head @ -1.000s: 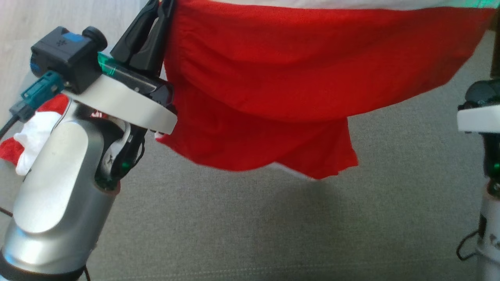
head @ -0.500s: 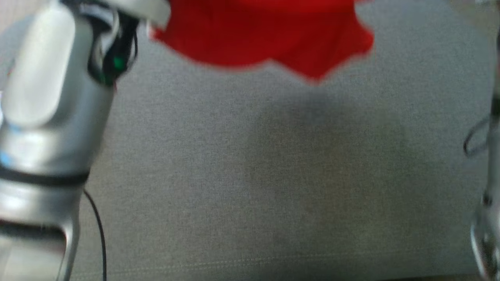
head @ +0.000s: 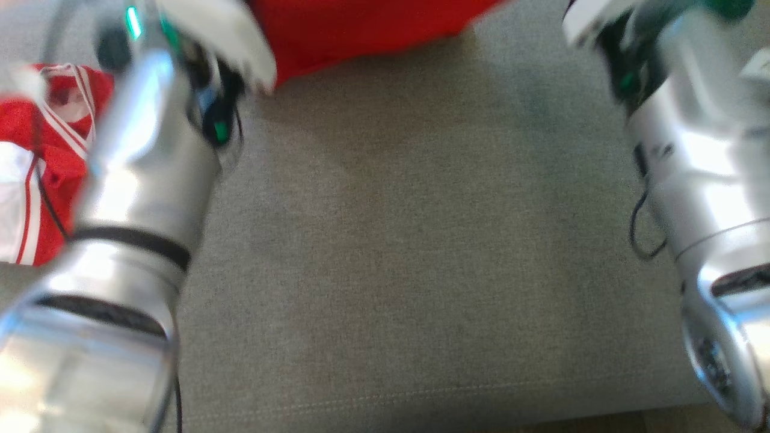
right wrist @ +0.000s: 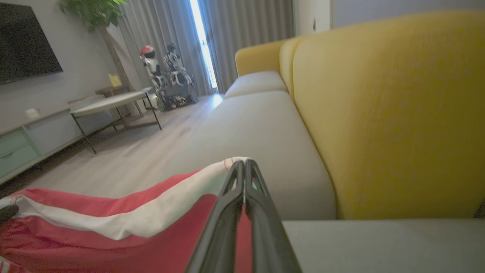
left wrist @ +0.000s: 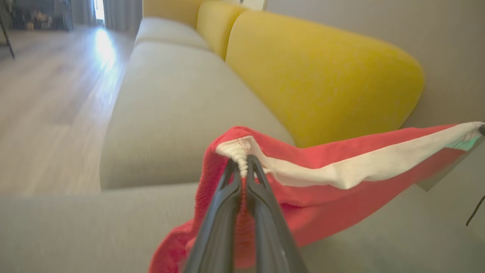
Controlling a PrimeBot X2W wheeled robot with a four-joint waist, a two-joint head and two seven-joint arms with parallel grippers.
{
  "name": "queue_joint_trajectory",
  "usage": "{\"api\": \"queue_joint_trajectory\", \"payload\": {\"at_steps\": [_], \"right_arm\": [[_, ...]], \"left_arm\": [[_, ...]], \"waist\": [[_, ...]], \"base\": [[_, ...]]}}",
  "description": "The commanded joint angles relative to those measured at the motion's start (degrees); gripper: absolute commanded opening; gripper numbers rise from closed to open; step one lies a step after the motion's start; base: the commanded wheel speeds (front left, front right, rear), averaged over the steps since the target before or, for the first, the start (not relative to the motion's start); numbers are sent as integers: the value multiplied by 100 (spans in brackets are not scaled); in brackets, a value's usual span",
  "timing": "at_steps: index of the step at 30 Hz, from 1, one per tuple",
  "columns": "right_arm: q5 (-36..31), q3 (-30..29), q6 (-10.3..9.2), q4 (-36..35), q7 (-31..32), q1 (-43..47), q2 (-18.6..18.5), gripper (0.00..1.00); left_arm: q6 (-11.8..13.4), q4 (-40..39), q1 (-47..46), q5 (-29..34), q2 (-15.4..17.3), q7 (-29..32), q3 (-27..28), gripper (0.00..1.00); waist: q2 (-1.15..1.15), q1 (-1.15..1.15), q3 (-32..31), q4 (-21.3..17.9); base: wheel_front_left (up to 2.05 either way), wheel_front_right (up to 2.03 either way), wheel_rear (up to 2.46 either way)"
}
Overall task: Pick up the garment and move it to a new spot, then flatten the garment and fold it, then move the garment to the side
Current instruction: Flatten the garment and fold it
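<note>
Left wrist view: red garment (left wrist: 333, 204), white-banded edge pinched in left hand (left wrist: 243, 163).

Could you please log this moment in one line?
left pincer: shut on garment | right pincer: shut on garment | garment: stretched between them

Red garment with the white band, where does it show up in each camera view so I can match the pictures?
Head view: red garment at the top edge, near the middle.
Left wrist view: lower centre stretching right, its white band pinched in the left hand.
Right wrist view: lower left, its band pinched in the right hand.
Shared landmark: the grey sofa seat below it.
</note>
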Motion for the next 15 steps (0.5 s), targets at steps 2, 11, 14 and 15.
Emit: {"api": "queue_joint_trajectory", "payload": {"at_steps": [2, 11, 14, 15], "right_arm": [[238, 177, -4, 195, 18, 133, 160, 0], [1169, 811, -4, 382, -241, 954, 188, 0], [1387, 922, -4, 289, -416, 1437, 168, 0], [1471, 943, -4, 226, -454, 1619, 137, 0]], "left_arm": [[-31, 201, 122, -213, 111, 62, 59, 0], [-25, 587, 865, -674, 24, -39, -226, 0], [-31, 287, 1313, -810, 22, -229, -527, 0], [-32, 175, 1472, -835, 22, -294, -634, 0]], "waist": [[0, 0, 59, 2], [0, 0, 149, 133], [0, 0, -63, 156], [0, 0, -130, 161]], "base": [[0, 0, 0], [0, 0, 0], [0, 0, 0], [0, 0, 0]]}}
